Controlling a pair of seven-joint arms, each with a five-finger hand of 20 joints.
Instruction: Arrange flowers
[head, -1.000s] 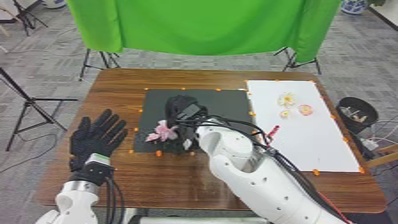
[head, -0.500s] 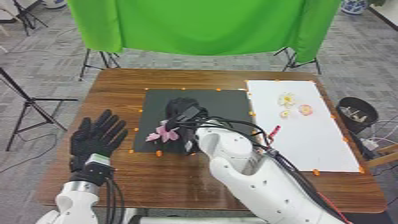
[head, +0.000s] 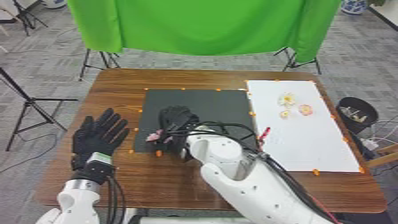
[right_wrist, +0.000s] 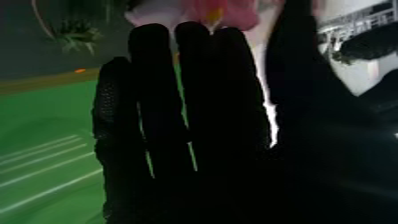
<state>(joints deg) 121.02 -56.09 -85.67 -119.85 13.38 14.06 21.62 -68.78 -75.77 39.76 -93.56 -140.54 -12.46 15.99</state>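
Note:
Over the left half of the dark mat (head: 226, 100) is my right hand (head: 178, 116), covering most of the pink flower (head: 154, 135), whose petals peek out at the hand's left side. In the right wrist view my right hand (right_wrist: 204, 100) has straight fingers, with the pink flower (right_wrist: 233, 12) just past the fingertips; whether they touch I cannot tell. My left hand (head: 99, 134) hovers palm-up with spread fingers above the wood, left of the mat.
A white sheet (head: 302, 145) lies to the right, bearing a pale yellow flower (head: 287, 100), a peach flower (head: 306, 109) and a small cream one (head: 285, 114). Orange markers edge both sheets. A black bin (head: 357, 111) stands beyond the table's right edge.
My right hand has shifted left and toward the near edge, now covering more of the pink flower. The left hand has barely moved.

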